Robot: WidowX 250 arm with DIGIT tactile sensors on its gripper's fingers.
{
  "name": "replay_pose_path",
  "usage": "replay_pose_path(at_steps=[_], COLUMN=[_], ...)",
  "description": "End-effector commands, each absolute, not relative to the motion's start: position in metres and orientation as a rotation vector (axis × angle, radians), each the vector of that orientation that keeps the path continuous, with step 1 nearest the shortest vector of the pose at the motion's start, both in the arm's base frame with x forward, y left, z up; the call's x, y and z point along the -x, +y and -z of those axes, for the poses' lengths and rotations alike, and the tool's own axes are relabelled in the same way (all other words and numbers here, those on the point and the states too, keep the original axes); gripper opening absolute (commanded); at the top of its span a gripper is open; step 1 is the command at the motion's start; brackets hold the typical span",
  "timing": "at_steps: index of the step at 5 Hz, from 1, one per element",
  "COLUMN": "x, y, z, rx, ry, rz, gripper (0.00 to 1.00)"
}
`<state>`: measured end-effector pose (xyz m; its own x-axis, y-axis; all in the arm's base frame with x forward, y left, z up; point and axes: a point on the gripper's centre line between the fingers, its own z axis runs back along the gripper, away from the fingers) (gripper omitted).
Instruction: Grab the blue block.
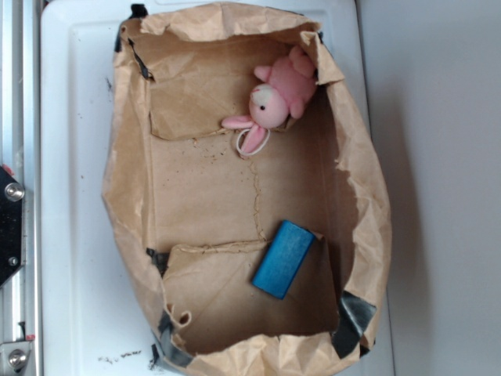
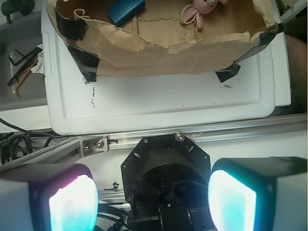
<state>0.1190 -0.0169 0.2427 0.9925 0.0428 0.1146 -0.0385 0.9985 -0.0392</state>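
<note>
From above, a crumpled brown paper bag (image 1: 125, 204) lies open on a white tray (image 1: 70, 157), its torn cardboard-coloured floor exposed and its corners patched with black tape (image 1: 356, 313). The blue block (image 1: 283, 259) lies flat on the bag's floor at about 5 o'clock from the bag's centre, tilted so its long side runs from 1 o'clock to 7 o'clock, near the right wall but apart from it. A pink plush bunny (image 1: 274, 98) sits in the bag's far corner at about 1 o'clock, well apart from the block, leaning against the paper wall. In the wrist view the tool (image 2: 153, 199) is outside the bag, back over an aluminium rail (image 2: 192, 134) at the tray's edge; its two glowing pads (image 2: 72, 204) stand wide apart at the lower corners with a black round motor housing (image 2: 166, 173) showing between them, and nothing is held between them. In that same view the block (image 2: 126, 9) and the bunny (image 2: 204, 7) appear at 12 o'clock, beyond the bag's near wall. Loose cables (image 2: 19, 67) lie off the tray at 9 o'clock.
</note>
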Motion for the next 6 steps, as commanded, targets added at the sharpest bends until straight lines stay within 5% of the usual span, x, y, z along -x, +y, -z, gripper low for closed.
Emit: replay_pose_path(at_steps=[1, 2, 3, 4, 5, 6], x=[-0.119, -0.160, -0.193, -0.228, -0.234, -0.241], y=[-0.017, -0.020, -0.024, -0.016, -0.012, -0.013], z=[-0.243, -0.246, -0.246, -0.238, -0.222, -0.204], rx=[0.037, 0.067, 0.034, 0.082, 0.117, 0.186], ry=[-0.116, -0.134, -0.215, -0.305, -0.424, -0.462], rz=[-0.041, -0.063, -0.156, -0.329, -0.578, -0.653], gripper=[1.00, 1.00, 1.00, 1.00, 1.00, 1.00])
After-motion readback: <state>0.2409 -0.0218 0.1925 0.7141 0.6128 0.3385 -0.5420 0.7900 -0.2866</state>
